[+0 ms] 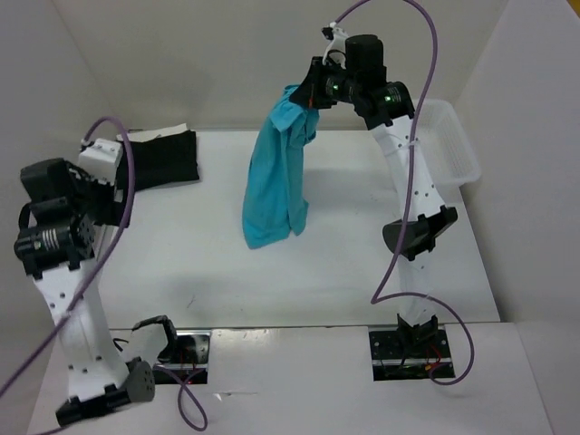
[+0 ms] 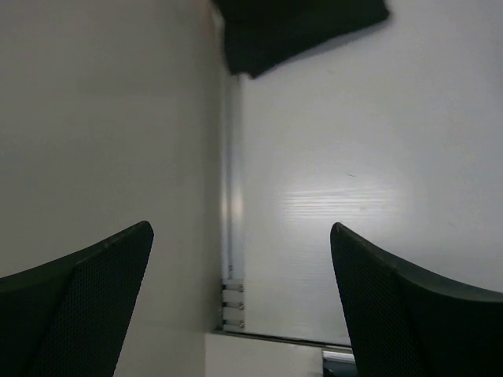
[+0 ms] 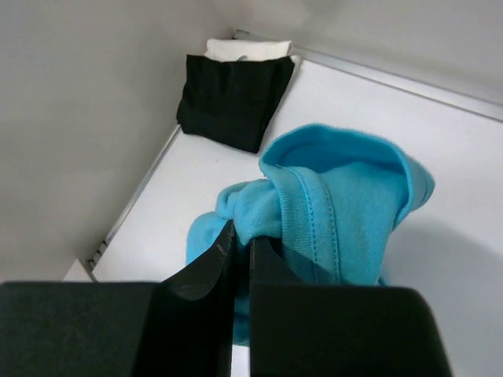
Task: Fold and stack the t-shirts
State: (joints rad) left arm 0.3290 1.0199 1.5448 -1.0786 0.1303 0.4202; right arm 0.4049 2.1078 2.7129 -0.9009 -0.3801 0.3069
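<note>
My right gripper is shut on the turquoise t-shirt and holds it high, so it hangs down with its lower edge near the table's middle. In the right wrist view the shirt's collar bunches just past my closed fingers. A folded black t-shirt lies at the back left on top of a folded white one; both also show in the right wrist view. My left gripper is open and empty, raised at the left side, with the black shirt's corner far ahead of it.
A clear plastic bin stands at the back right edge of the table. White walls enclose the table on the left, back and right. A purple cable loops from each arm.
</note>
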